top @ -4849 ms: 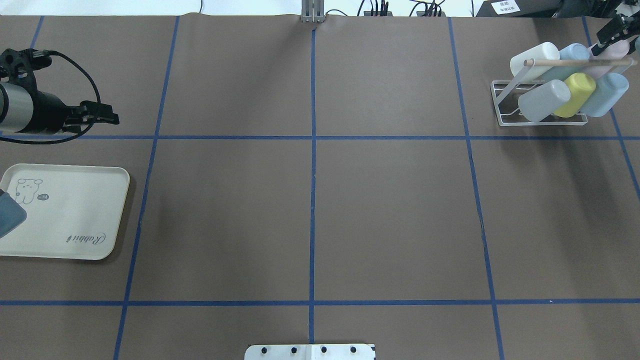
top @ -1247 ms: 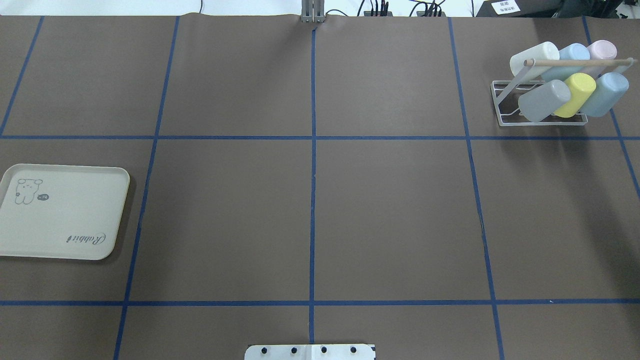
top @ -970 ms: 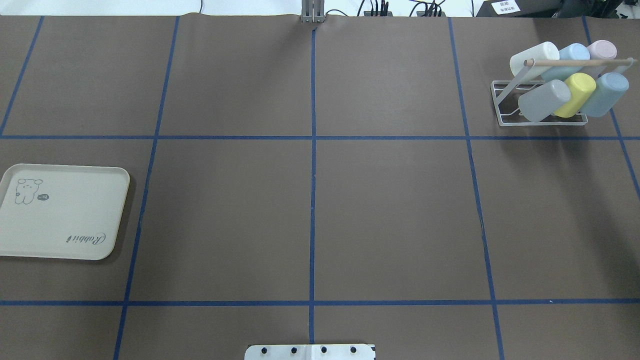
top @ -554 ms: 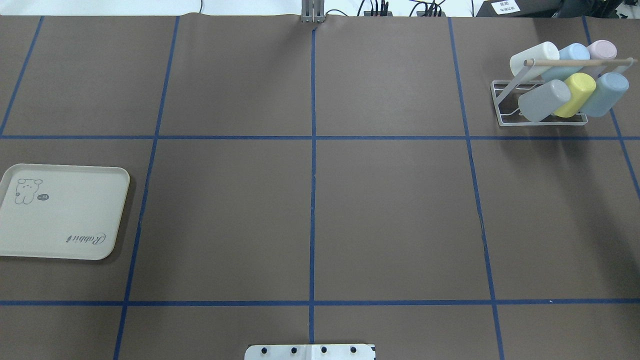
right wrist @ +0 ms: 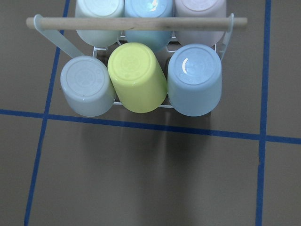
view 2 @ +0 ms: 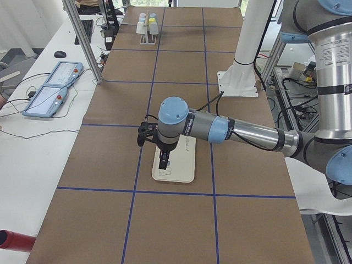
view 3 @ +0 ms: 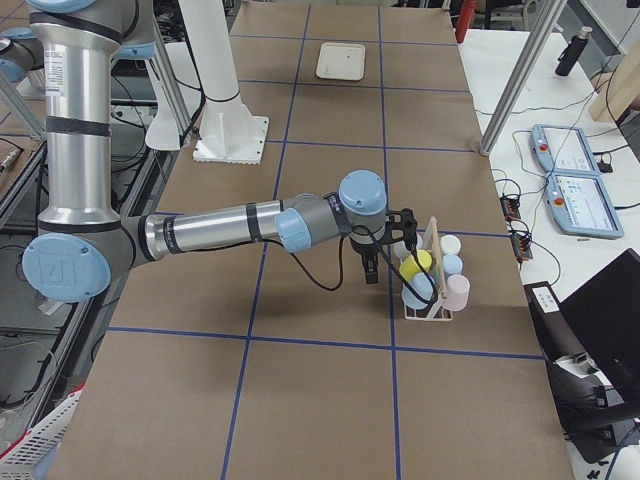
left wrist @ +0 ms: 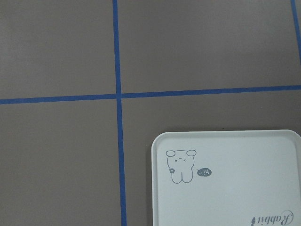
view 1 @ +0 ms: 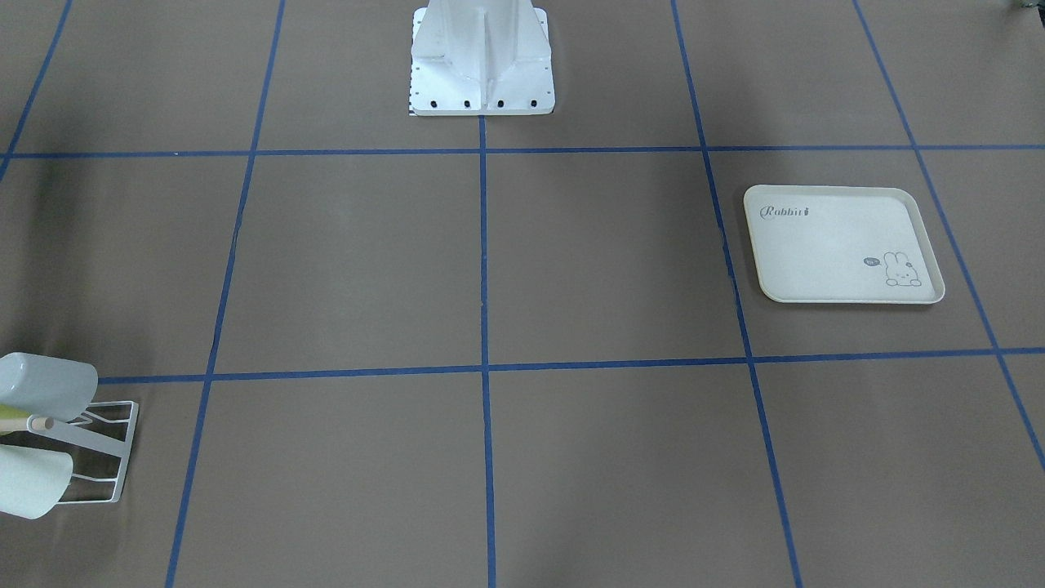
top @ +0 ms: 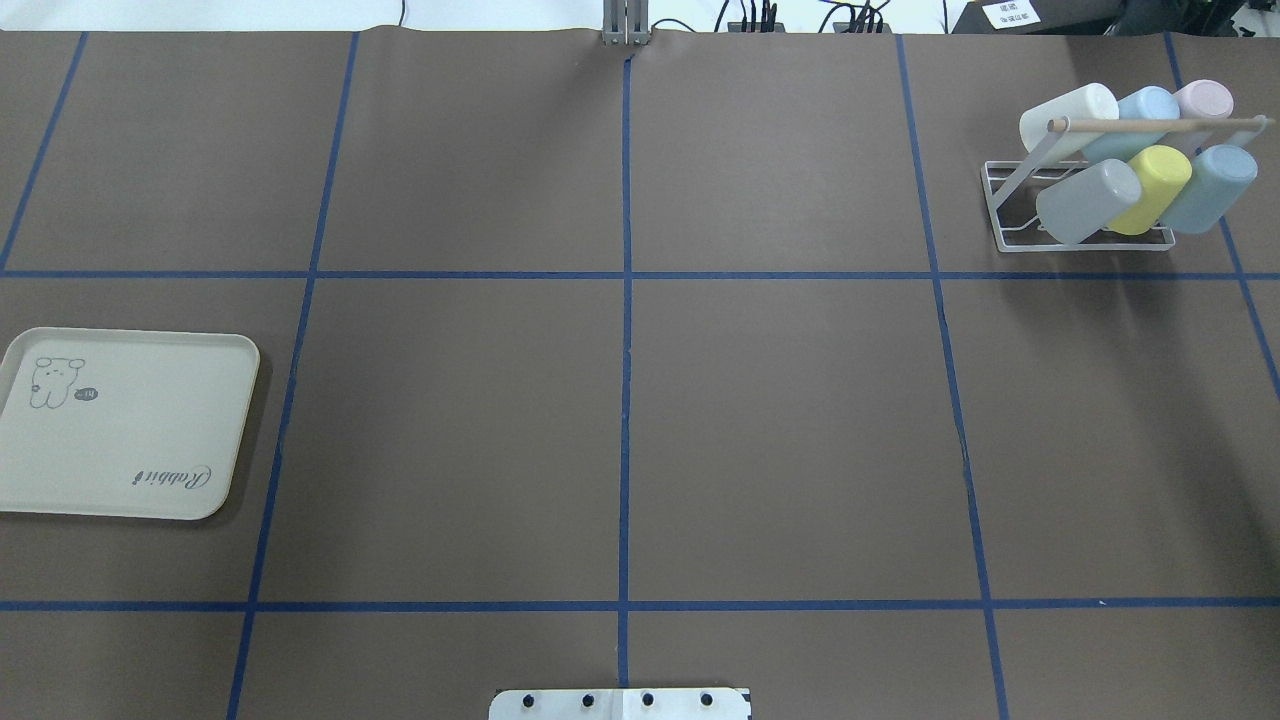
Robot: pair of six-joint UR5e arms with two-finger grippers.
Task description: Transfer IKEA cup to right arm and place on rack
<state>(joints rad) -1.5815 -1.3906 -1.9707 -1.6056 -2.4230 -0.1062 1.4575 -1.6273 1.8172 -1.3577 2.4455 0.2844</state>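
The white wire rack [top: 1085,243] with its wooden rod [right wrist: 136,22] stands at the table's far right. Several IKEA cups rest tilted on its prongs, among them a pink cup [top: 1203,98], a yellow cup [right wrist: 136,77] and a grey cup [top: 1088,201]. The right arm [view 3: 230,225] reaches out to the rack [view 3: 430,285], and my right gripper [view 3: 370,272] hangs just beside it; open or shut I cannot tell. My left gripper [view 2: 164,160] hangs over the cream tray [view 2: 184,171]; its state I cannot tell either. Neither gripper shows in the overhead view.
The rabbit-print tray [top: 120,425] lies bare at the table's left edge. The white robot base [view 1: 482,57] stands at the near middle edge. Metal posts [view 2: 82,38] and control pendants [view 3: 570,170] line the far side.
Since 4.8 s ago both arms have left the overhead view: the left from above the tray, the right gripper from the pink cup on the rack. Nothing has shifted over the last second.
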